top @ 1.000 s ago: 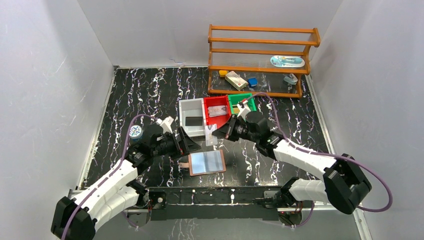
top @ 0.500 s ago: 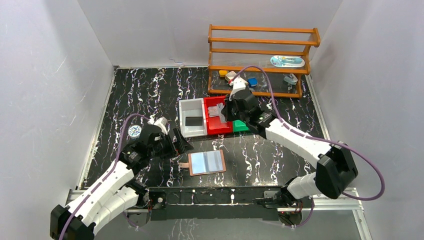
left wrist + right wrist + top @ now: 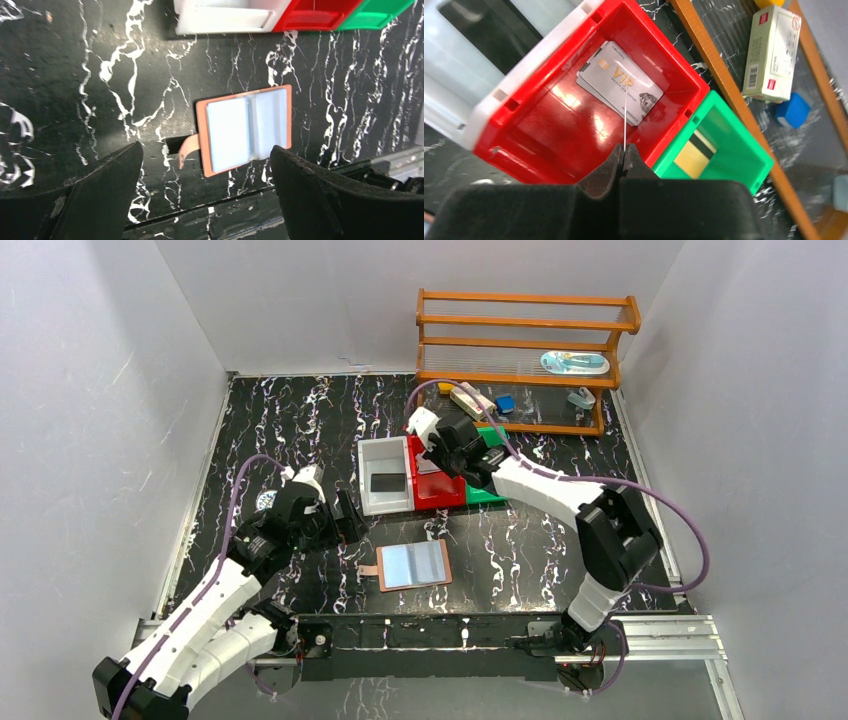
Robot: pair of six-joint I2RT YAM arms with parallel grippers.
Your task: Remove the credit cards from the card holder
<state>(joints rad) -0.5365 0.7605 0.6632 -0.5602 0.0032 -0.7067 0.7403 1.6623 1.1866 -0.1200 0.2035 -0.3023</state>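
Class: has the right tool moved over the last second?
Yes: the right tool went from the near side of the red bin to above it.

Robotics lab test cell: plain white panels (image 3: 100, 390) box in a black marble-patterned tabletop (image 3: 300, 420). A left arm (image 3: 215, 600) and a right arm (image 3: 560, 485) rise from a metal rail (image 3: 430, 635) at the near edge. A wooden rack (image 3: 520, 340) of props stands far right.

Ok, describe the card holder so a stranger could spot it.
On the black marbled table, look toward the near edge from the white, red and green bins. The card holder lies open and flat there, the only tan leather thing, pale blue inside.
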